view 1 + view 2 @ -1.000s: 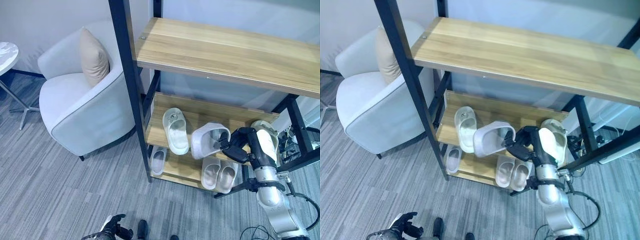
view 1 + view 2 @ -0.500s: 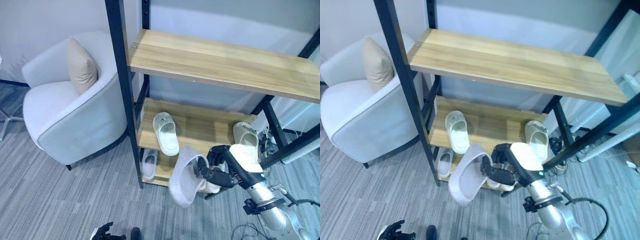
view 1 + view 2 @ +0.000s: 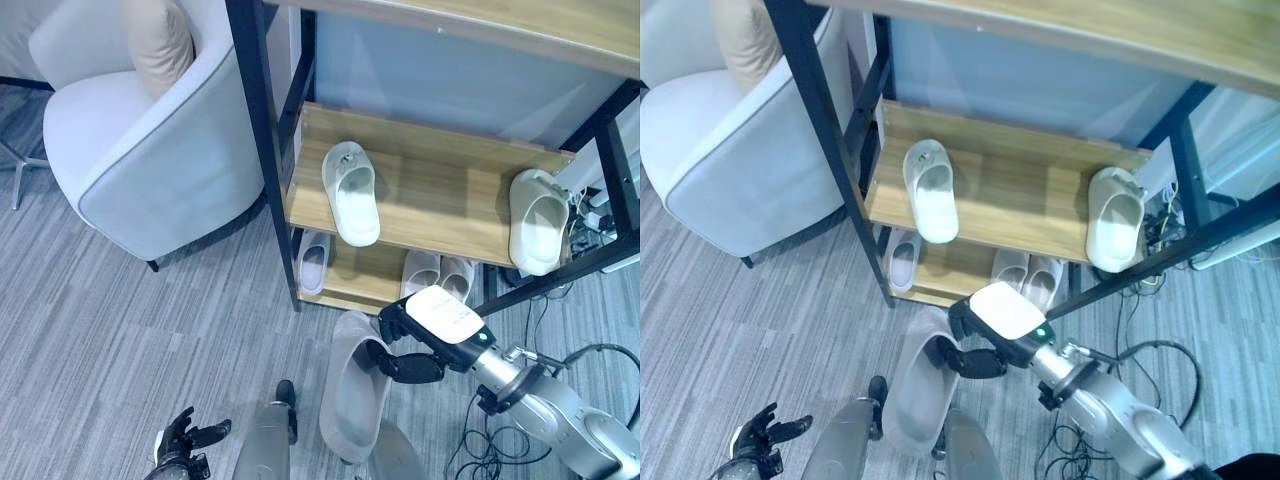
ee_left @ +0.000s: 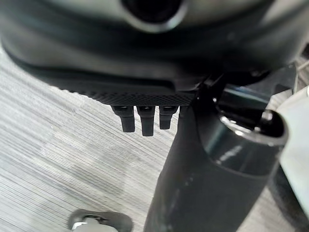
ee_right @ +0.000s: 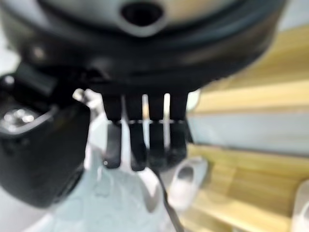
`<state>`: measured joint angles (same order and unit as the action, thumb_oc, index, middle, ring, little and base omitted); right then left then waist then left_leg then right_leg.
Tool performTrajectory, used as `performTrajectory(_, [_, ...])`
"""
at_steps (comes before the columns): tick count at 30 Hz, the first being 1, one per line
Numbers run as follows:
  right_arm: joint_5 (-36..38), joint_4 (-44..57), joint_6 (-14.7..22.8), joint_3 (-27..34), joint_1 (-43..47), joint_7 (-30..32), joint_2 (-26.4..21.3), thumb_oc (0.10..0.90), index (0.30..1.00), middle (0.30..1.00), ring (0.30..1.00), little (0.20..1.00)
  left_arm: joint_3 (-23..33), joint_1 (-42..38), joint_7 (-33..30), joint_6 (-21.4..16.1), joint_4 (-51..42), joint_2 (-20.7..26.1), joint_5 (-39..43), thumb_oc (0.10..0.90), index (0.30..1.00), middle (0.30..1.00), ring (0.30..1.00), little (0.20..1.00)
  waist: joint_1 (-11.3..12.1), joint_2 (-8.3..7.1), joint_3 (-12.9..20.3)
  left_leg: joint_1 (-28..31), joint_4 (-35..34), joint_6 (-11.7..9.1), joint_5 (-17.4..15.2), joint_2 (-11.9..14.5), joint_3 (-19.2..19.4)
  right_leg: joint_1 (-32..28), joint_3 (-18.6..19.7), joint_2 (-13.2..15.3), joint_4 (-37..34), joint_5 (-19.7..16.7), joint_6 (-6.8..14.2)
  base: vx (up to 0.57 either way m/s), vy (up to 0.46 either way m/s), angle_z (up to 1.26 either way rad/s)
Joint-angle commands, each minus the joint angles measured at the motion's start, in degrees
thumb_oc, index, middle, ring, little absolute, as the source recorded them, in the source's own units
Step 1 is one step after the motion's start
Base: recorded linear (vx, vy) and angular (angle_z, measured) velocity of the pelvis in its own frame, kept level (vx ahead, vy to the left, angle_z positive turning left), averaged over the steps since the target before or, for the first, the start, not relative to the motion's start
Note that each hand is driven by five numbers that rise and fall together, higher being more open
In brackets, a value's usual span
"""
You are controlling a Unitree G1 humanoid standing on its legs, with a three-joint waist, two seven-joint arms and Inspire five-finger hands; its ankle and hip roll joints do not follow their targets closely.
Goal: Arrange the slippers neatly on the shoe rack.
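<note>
My right hand [image 3: 412,347] is shut on a pale grey slipper [image 3: 354,388], gripping its strap; the slipper hangs heel-down over the carpet in front of the shoe rack [image 3: 430,205]. In the right wrist view its fingers [image 5: 145,140] curl over the slipper [image 5: 116,198]. The middle shelf carries one white slipper [image 3: 352,190] at its left and another [image 3: 536,220] at its right end. On the bottom shelf lie a single slipper [image 3: 313,262] and a pair [image 3: 437,274]. My left hand [image 3: 181,441] hangs low at the left, open, holding nothing.
A white armchair [image 3: 150,160] with a beige cushion [image 3: 160,40] stands close to the rack's left side. The rack's black front post [image 3: 263,140] rises between them. Grey carpet [image 3: 120,330] spreads in front of the rack.
The right hand has drawn the slipper out from the middle shelf and lowered it in front of the rack, toe now pointing towards the rack. The camera has tilted downward, shifting the whole scene.
</note>
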<state>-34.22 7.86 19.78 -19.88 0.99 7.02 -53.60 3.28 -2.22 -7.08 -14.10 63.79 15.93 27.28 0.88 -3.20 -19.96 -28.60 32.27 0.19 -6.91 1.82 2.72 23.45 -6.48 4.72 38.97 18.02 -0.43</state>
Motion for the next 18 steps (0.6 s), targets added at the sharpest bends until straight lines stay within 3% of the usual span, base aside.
performTrajectory(1, [2.15, -0.81, -1.63, 2.49, 10.42, 8.93, 0.38, 0.400, 0.300, 0.300, 0.300, 0.300, -0.73, -1.83, -2.55, -6.75, -4.43, 3.01, 7.48, 0.800, 0.900, 0.900, 0.900, 0.900, 1.64, 1.57, 2.86, -11.14, 17.18, -1.28, -11.45, 4.52, -2.35, 14.20, -0.96, 3.67, 7.12, 0.45, 4.00, -0.07, -0.033, -0.04])
performTrajectory(3, [2.23, -1.39, -2.08, 2.55, 12.62, 10.25, 0.23, 0.400, 0.300, 0.300, 0.300, 0.300, -0.89, -2.23, -3.29, -7.32, -5.47, 3.02, 8.54, 0.800, 0.900, 0.900, 0.900, 0.900, 1.64, 1.77, 3.59, -15.84, 20.39, -1.12, -12.30, 4.52, -2.70, 19.05, -0.81, 3.52, 10.55, 1.61, 3.64, -0.10, -0.032, -0.04])
performTrajectory(4, [1.87, -1.79, -2.69, 3.81, 15.11, 12.48, -0.23, 0.400, 0.300, 0.300, 0.300, 0.300, -1.90, -2.55, -3.60, -8.18, -7.99, 2.85, 9.43, 0.800, 0.900, 0.900, 0.900, 0.900, 1.87, 2.18, 3.26, -21.34, 24.75, -0.65, -13.37, 4.64, -3.56, 24.42, -0.04, 3.56, 14.80, 3.35, 2.48, -0.07, -0.017, 0.01])
performTrajectory(6, [1.08, -2.08, -2.83, 4.53, 15.96, 13.88, -0.68, 0.400, 0.300, 0.300, 0.300, 0.300, -2.03, -2.55, -3.68, -8.79, -9.63, 2.86, 10.33, 0.800, 0.900, 0.900, 0.900, 0.900, 2.03, 2.48, 3.58, -24.58, 27.42, -0.43, -14.20, 4.69, -3.93, 27.80, 0.50, 3.54, 17.65, 4.34, 1.95, -0.09, -0.025, 0.03])
performTrajectory(8, [-2.90, -3.36, -4.05, 6.00, 19.82, 18.43, -3.76, 0.400, 0.300, 0.300, 0.300, 0.300, -1.99, -1.81, -4.40, -10.78, -13.79, 3.03, 12.65, 0.800, 0.900, 0.900, 0.900, 0.900, 2.90, 2.94, 3.84, -32.58, 35.03, 0.33, -16.67, 4.96, -5.09, 36.10, 1.74, 3.72, 25.70, 7.28, 0.40, -0.06, -0.039, 0.00])
performTrajectory(10, [-3.75, -4.47, -4.52, 6.22, 21.07, 19.80, -4.17, 0.400, 0.300, 0.300, 0.300, 0.300, -1.94, -1.81, -4.79, -11.01, -14.30, 2.91, 12.81, 0.800, 0.900, 0.900, 0.900, 0.900, 3.07, 3.03, 3.91, -35.09, 37.74, 0.68, -17.68, 4.98, -5.41, 38.78, 2.26, 3.70, 28.55, 8.12, -0.15, -0.03, -0.021, -0.05])
performTrajectory(11, [-4.03, -5.99, -5.75, 7.03, 23.53, 22.02, -4.49, 0.400, 0.300, 0.300, 0.300, 0.300, -2.32, -1.61, -6.50, -11.72, -16.62, 3.00, 13.03, 0.800, 0.900, 0.900, 0.900, 0.900, 3.61, 3.41, 3.50, -39.68, 43.02, 1.26, -19.32, 4.76, -6.24, 43.30, 3.00, 3.68, 34.02, 9.77, -1.14, -0.03, -0.016, -0.04])
performTrajectory(18, [-3.47, -10.63, -8.08, 6.84, 31.37, 27.58, -6.91, 0.400, 0.300, 0.300, 0.300, 0.300, -3.16, -2.09, -8.61, -12.75, -17.40, 2.68, 14.64, 0.800, 0.900, 0.900, 0.900, 0.900, 4.39, 4.09, 2.48, -51.70, 59.97, 2.96, -25.50, 3.55, -7.40, 55.76, 4.72, 3.26, 50.49, 14.96, -3.66, 0.06, -0.005, 0.01])
